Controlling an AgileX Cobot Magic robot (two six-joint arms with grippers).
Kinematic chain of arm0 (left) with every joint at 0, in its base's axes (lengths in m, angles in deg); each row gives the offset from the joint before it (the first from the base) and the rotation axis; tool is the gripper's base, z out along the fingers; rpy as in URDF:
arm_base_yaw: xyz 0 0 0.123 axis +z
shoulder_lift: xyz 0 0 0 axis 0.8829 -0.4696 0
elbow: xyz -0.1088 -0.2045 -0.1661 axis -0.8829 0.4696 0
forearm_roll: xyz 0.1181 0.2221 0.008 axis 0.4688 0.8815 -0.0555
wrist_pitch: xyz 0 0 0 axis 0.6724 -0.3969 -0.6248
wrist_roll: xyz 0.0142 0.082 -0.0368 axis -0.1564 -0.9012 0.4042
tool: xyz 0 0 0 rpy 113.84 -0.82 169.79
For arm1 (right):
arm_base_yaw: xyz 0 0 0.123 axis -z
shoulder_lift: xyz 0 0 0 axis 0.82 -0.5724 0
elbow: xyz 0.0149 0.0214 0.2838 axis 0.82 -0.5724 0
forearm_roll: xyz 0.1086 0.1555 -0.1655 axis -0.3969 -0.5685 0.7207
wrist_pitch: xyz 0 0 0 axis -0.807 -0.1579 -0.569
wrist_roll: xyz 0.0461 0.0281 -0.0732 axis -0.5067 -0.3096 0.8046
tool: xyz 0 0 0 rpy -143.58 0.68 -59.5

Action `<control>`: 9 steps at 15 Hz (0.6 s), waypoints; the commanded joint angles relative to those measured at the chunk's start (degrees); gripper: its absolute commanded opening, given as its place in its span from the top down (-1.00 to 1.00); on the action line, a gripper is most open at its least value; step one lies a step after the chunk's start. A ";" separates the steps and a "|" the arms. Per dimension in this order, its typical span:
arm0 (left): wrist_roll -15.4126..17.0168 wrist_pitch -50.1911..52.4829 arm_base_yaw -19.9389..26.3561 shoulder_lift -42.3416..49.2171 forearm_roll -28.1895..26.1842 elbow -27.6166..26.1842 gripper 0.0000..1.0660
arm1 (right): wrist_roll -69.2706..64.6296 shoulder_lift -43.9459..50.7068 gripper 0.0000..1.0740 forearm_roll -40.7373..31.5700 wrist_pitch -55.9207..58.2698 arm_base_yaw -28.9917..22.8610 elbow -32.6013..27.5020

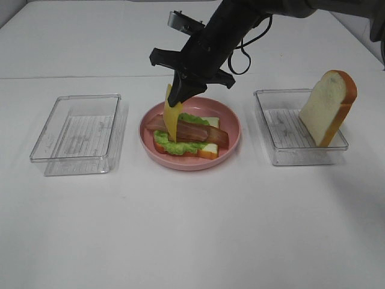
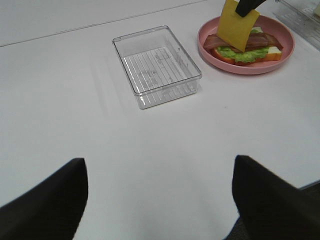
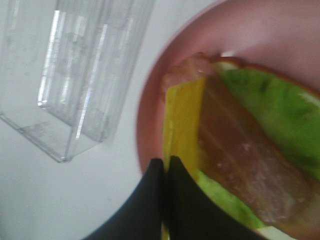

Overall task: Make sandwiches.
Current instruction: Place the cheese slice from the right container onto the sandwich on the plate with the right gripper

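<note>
Left gripper (image 2: 160, 200), partly cut off, gapes empty. One plate (image 1: 234, 129) holds bread slice (image 1: 208, 152), lettuce (image 1: 171, 146) and bacon (image 1: 201, 132), half-hidden behind one cheese square (image 1: 172, 120) pinched by the right gripper (image 1: 177, 96); of two trays (image 1: 75, 165), the three-o'clock one (image 1: 298, 158) holds a second slice (image 1: 328, 105).

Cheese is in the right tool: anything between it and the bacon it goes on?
Nothing visible. The cheese hangs from the right tool with its lower edge at the bacon on the pink plate.
</note>
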 commanded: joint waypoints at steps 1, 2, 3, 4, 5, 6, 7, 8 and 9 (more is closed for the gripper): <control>0.00 0.57 0.00 1.38 0.11 0.34 -0.42 | -5.90 -0.06 1.00 8.59 -0.06 0.17 -0.17; 0.00 0.57 0.00 1.38 0.11 0.34 -0.42 | -7.45 -0.06 1.00 10.14 0.46 0.17 -0.17; 0.00 0.57 0.00 1.38 0.11 0.34 -0.42 | -7.56 -0.11 0.92 10.77 0.74 0.17 -0.17; 0.00 0.57 0.00 1.38 0.11 0.34 -0.42 | -7.56 -0.11 0.70 11.52 0.86 0.17 -0.17; 0.00 0.57 0.00 1.38 0.11 0.34 -0.42 | -7.56 -0.11 0.59 11.97 0.97 0.17 -0.17; 0.00 0.57 0.00 1.38 0.11 0.34 -0.42 | -7.56 -0.11 0.24 13.06 1.32 0.17 -0.17; 0.00 0.57 0.00 1.38 0.11 0.34 -0.42 | -7.56 -0.06 -0.19 13.29 2.12 0.17 -0.17; 0.00 0.57 0.00 1.38 0.11 0.34 -0.42 | -7.39 0.06 -0.28 13.35 2.35 0.17 -0.17; 0.00 0.57 0.00 1.38 0.11 0.34 -0.42 | -6.88 0.40 -0.34 13.58 2.46 0.17 -0.17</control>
